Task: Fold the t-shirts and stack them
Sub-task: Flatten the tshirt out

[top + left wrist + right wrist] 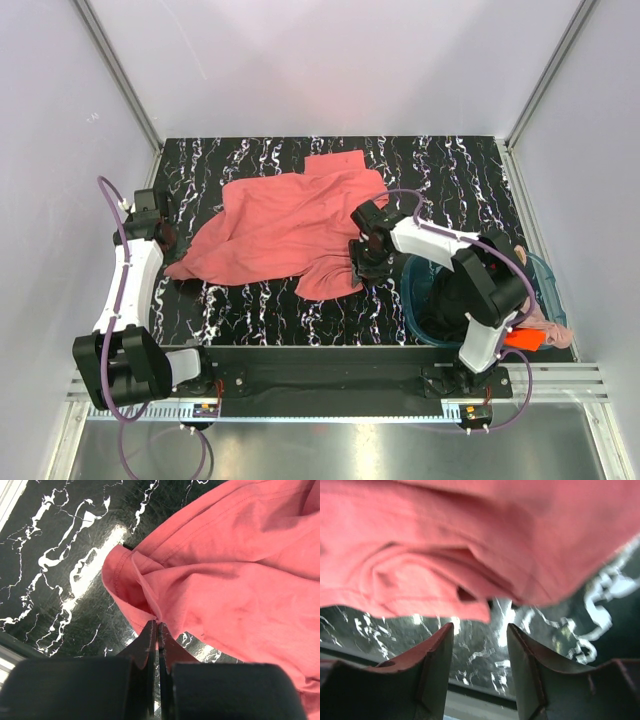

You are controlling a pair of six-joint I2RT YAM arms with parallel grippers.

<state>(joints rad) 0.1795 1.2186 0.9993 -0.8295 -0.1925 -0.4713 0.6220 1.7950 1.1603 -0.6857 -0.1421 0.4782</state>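
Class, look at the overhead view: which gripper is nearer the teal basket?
Right. The right gripper sits just left of the teal basket, at the salmon-red t-shirt's near-right edge. The left gripper is across the table, at the shirt's left end.

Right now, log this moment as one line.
left gripper: shut on salmon-red t-shirt edge | right gripper: open, empty, by its hem | t-shirt: crumpled, unfolded | teal basket: dark clothes

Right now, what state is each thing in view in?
Large salmon-red fabric t-shirt: unfolded, rumpled, lying on the black marbled table.
Left hand: shut on that t-shirt's edge.
Right hand: open, empty, beside the t-shirt's hem.
Round teal plastic basket: upright, dark garment inside.
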